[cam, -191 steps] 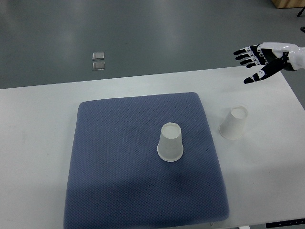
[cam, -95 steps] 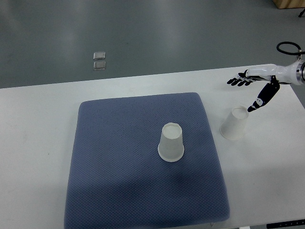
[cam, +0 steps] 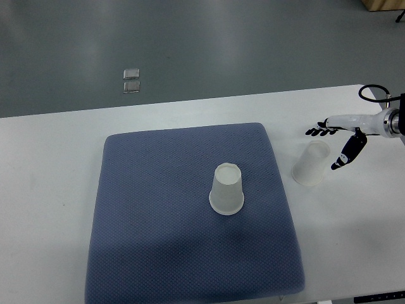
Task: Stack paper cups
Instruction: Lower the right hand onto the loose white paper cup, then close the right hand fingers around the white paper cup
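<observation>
My right hand (cam: 340, 141), fingers spread and empty, hovers at three o'clock of an upturned cup (cam: 311, 163). It looks light and crushable; I should grip its sides gently.

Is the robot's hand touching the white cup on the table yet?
Apart. The top view shows the right hand open around the cup off the mat, with bare table visible between thumb and cup, fingers above it.

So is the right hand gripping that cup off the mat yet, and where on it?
No, nothing is held. The right hand is open around the paper cup, not touching.
</observation>
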